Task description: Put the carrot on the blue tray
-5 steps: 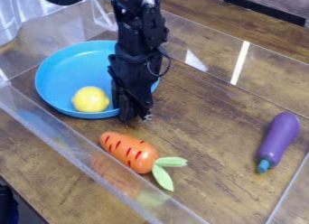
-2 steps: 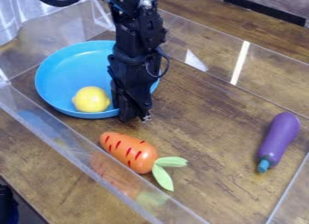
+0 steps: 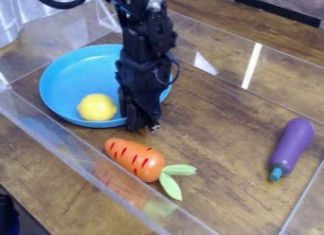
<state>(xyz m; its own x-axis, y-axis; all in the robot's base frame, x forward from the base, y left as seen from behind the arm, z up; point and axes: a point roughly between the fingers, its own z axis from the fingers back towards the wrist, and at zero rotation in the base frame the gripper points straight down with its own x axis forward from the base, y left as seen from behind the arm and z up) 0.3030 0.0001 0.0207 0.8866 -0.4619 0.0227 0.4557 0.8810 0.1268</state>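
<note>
The blue tray (image 3: 63,78) sits on a wooden table (image 3: 215,135), inside a clear-walled enclosure (image 3: 76,149), and serves as the landmark here. A yellow lemon-like ball (image 3: 98,107) rests in the tray, toward its near side. The black gripper (image 3: 143,122) points straight down at the tray's right rim, its tips low over the wood; its fingers are pressed nearly together and pinch that rim. The carrot (image 3: 135,157) lies on the table in front of the tray and just past the gripper's tips, not touching either, with its pale green leafy top (image 3: 175,178) pointing away from the tray. A purple eggplant (image 3: 291,147) lies well apart from the tray, far to its right.
</note>
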